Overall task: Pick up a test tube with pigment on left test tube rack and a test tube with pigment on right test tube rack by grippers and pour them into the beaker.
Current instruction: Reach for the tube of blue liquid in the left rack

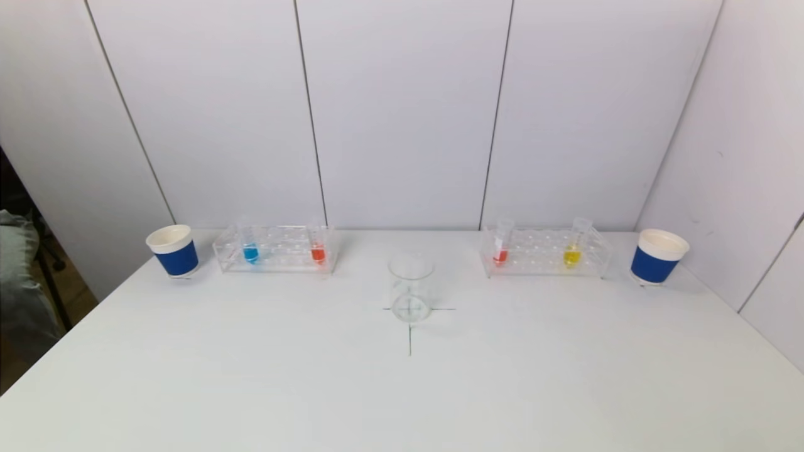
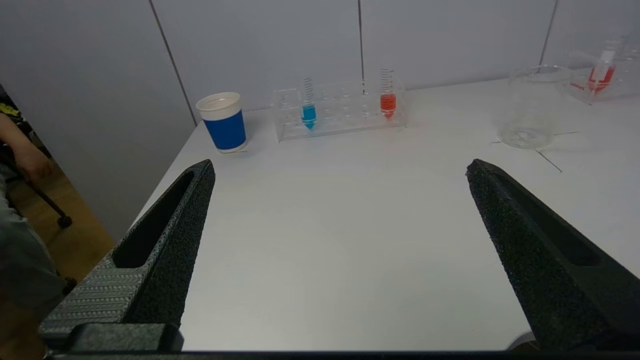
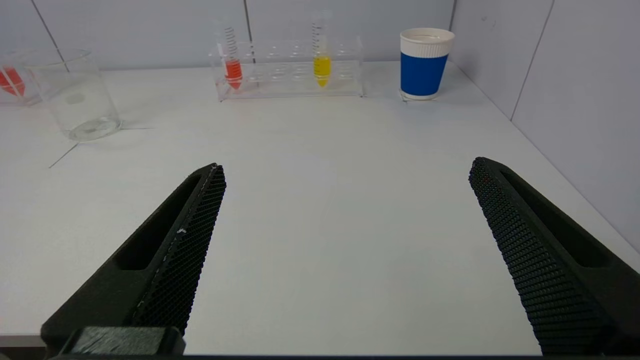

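Both pincers hover over the near edge of the worktop [image 1: 402, 389] with nothing in them: the left pincer [image 2: 339, 167] has its fingers spread wide above the near left part, and the right pincer [image 3: 346, 167] is spread just as wide above the near right part. Neither shows in the head view. Farther out, at the middle of the worktop, an empty glass beaker [image 1: 411, 287] stands upright on a drawn cross mark [image 1: 410, 333]. Along the far edge, left of centre, the left test tube rack [image 1: 276, 249] of clear plastic holds a blue-pigment tube [image 1: 250, 246] toward its left end and an orange-red tube [image 1: 318, 247] at its right end, both upright. Right of centre, the right test tube rack [image 1: 545, 252] holds a red-pigment tube [image 1: 501, 246] at its left end and a yellow-pigment tube [image 1: 574, 247] toward its right end. A blue-sleeved paper cup [image 1: 173, 251] stands by the far left corner, just beside the left rack, and a second blue-sleeved cup [image 1: 657, 257] stands by the far right corner.
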Robot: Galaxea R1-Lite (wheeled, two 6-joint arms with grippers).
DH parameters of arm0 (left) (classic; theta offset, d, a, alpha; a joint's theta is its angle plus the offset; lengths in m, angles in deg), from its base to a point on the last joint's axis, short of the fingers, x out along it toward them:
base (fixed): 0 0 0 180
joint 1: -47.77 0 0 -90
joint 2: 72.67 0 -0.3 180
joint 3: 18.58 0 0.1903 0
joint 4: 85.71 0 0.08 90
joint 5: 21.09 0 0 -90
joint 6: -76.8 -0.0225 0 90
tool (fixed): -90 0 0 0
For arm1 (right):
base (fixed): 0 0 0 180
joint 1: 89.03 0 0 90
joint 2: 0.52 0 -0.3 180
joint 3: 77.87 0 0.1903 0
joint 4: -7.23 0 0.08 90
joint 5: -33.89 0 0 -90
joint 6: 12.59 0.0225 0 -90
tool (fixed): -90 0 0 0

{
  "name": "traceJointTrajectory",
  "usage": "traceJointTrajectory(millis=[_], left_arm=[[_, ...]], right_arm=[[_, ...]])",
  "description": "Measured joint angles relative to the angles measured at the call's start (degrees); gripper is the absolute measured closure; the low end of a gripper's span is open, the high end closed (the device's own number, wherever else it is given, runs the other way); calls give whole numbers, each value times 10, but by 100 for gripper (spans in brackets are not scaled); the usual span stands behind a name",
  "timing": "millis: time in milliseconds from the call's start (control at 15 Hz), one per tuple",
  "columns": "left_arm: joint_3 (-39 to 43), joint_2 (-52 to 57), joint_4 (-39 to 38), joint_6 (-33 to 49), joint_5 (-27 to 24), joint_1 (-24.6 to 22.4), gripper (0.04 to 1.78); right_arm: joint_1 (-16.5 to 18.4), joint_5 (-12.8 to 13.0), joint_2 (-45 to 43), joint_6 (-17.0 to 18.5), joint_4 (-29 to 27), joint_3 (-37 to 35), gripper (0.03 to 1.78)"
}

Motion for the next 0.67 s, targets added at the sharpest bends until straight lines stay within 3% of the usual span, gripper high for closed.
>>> traceJointTrajectory(millis=[400, 667], left_arm=[[-126, -176, 1, 6, 37, 0, 6], [-159, -306, -64, 13, 38, 0, 6]], right_arm=[[0, 0, 0, 0, 0, 0, 4], [0, 0, 0, 0, 0, 0, 4]])
